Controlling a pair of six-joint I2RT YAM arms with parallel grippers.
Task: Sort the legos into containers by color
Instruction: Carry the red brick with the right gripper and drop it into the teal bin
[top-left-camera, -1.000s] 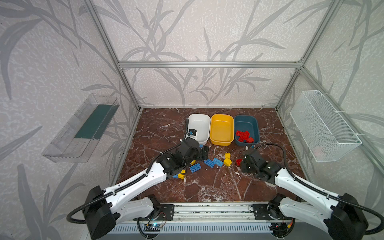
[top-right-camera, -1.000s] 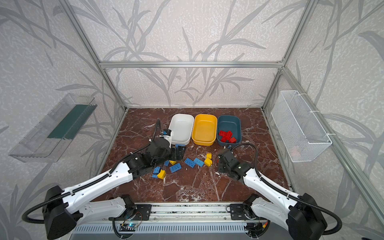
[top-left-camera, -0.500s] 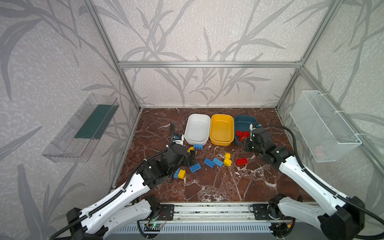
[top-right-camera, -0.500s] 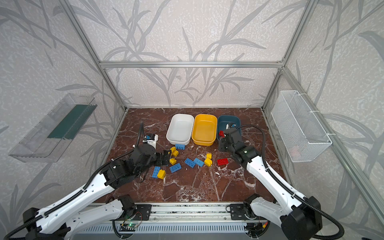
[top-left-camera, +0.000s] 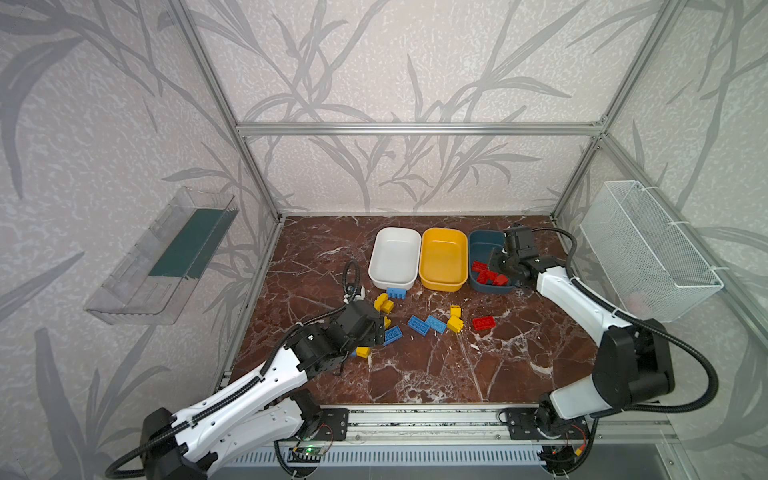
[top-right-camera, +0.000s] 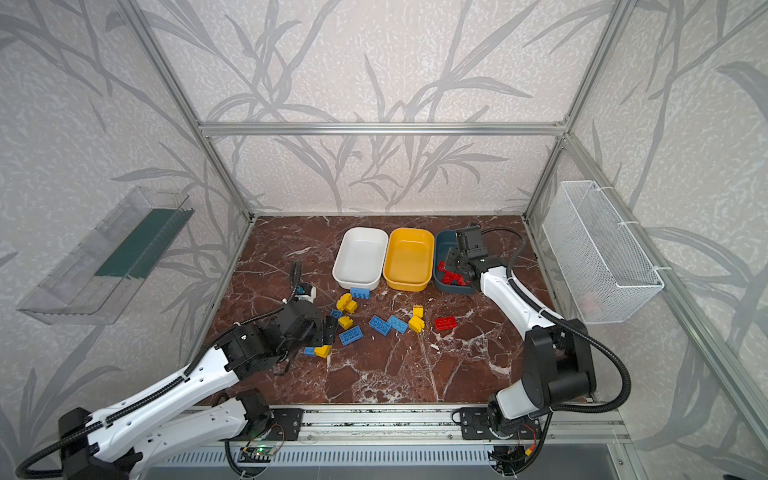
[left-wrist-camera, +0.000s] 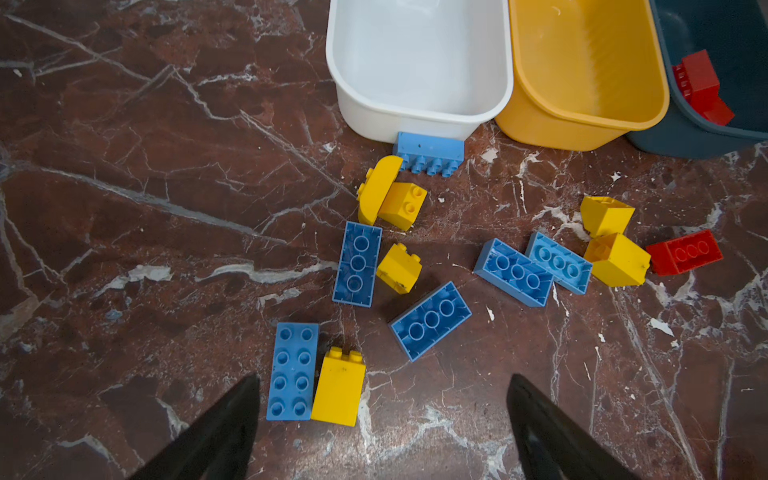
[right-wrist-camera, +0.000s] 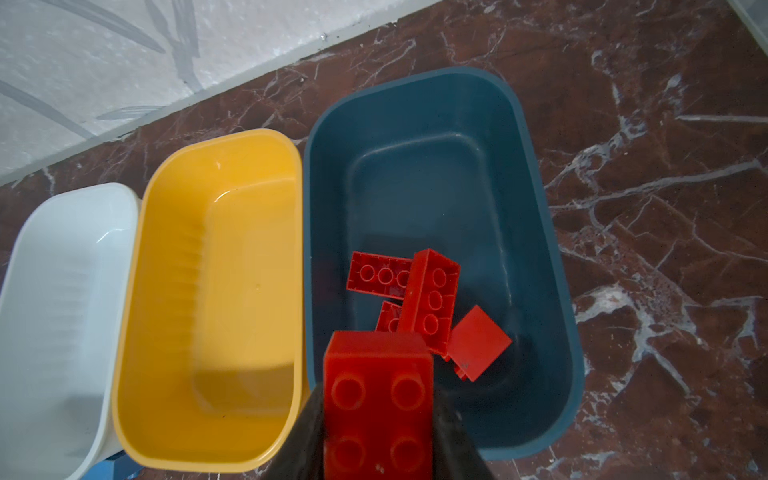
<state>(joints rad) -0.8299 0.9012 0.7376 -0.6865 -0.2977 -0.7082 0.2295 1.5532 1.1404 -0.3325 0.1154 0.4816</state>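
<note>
Three tubs are standing side by side: white tub (top-left-camera: 392, 257), yellow tub (top-left-camera: 442, 257), teal tub (top-left-camera: 482, 245). Six blue bricks (left-wrist-camera: 431, 320), six yellow bricks (left-wrist-camera: 617, 259) and one loose red brick (left-wrist-camera: 685, 251) are lying on the floor (top-left-camera: 415, 374); at least four binned red bricks (right-wrist-camera: 432, 299) are lying in the teal tub; one held red brick (right-wrist-camera: 376, 361) is sitting in the right gripper (right-wrist-camera: 378, 415)

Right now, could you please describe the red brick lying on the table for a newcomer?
Find the dark blue tub at the back right. In front of it on the marble table lies the red brick, beside two yellow blocks; it is the only red piece lying on the table.
</note>
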